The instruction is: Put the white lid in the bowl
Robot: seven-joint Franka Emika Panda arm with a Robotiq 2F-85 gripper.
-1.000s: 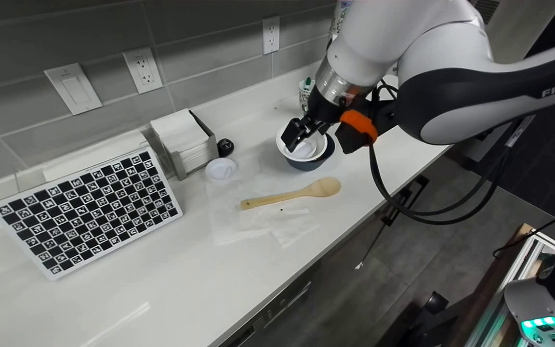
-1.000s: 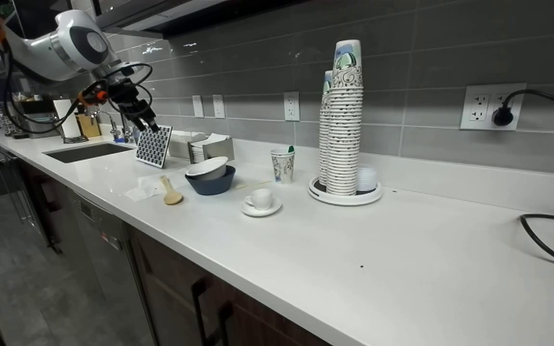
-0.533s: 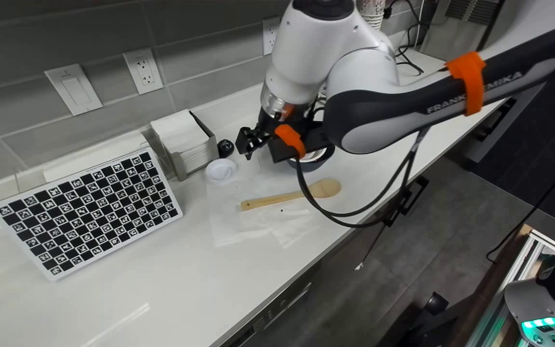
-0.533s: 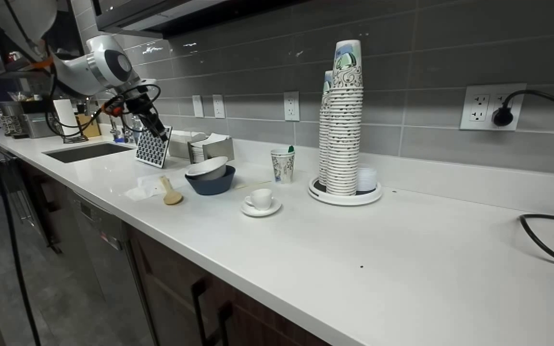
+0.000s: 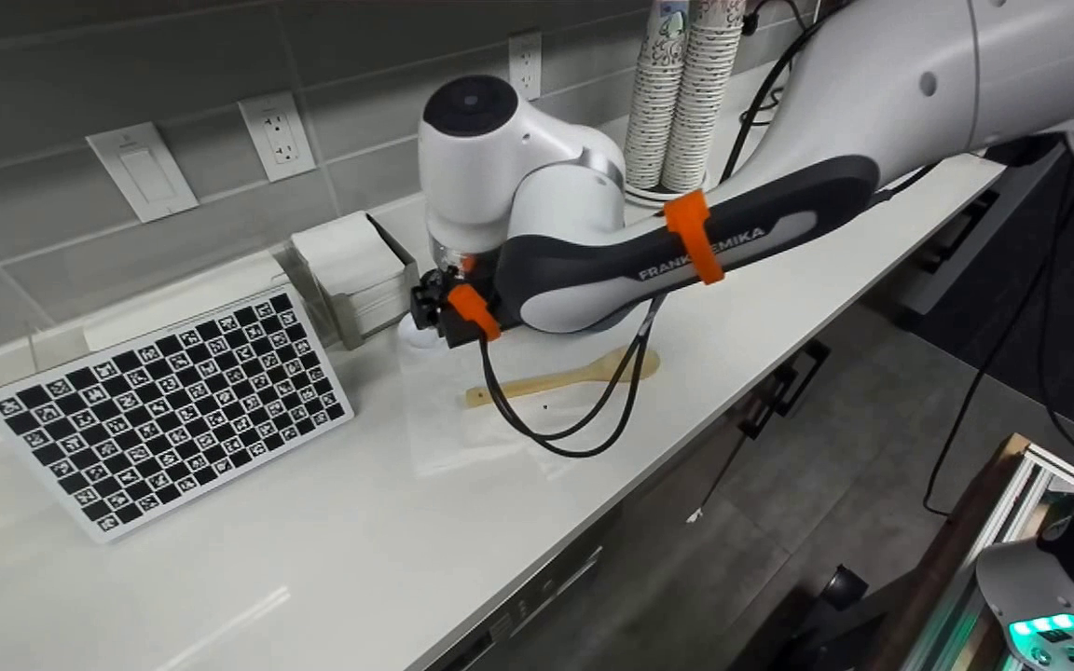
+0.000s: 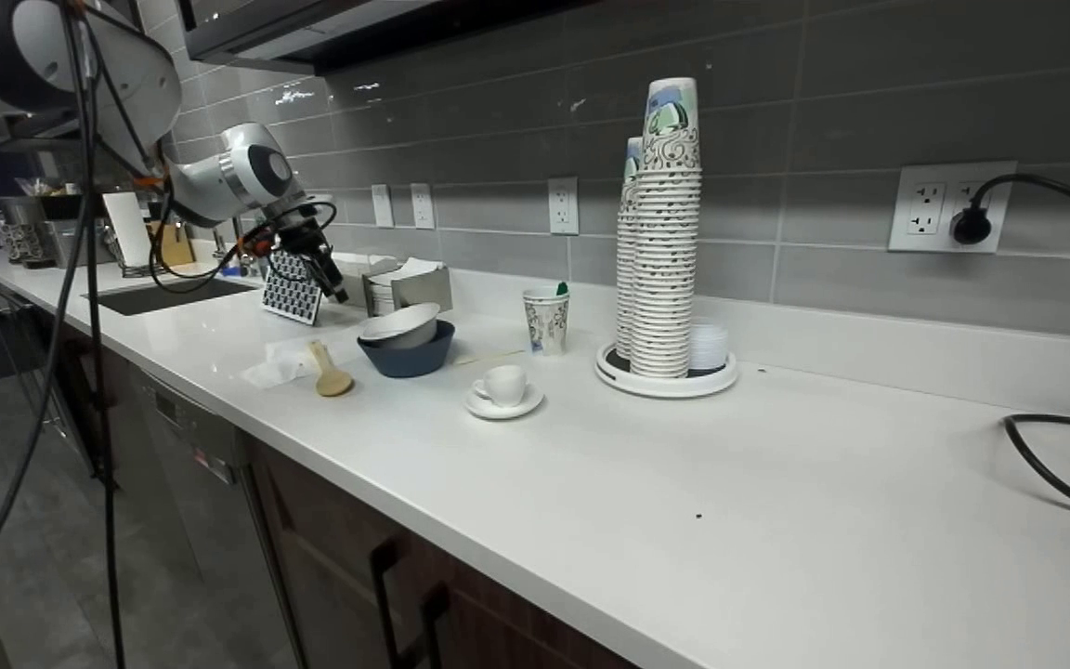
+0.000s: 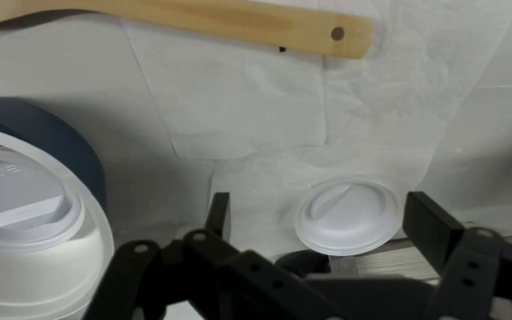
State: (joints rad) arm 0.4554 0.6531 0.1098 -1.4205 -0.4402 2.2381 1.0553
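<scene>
White plastic lid (image 7: 349, 215): on the counter (image 5: 360, 513), unheld, at four o'clock from the wrist view's centre. White bowl (image 7: 42, 271), tilted inside the dark blue bowl (image 7: 69, 138) and holding an embossed lid (image 7: 11, 186): nine o'clock from the white plastic lid, same view. Change over the last second: gripper (image 7: 318, 213) has come lower and across, now partly hiding that lid (image 5: 414, 334) in an exterior view. Fingers (image 7: 431, 235) well apart, lid between them seen from the wrist, nearer the three o'clock one. Meaning, probably: pick approach, transfer not begun; next centre, descend, grip.
</scene>
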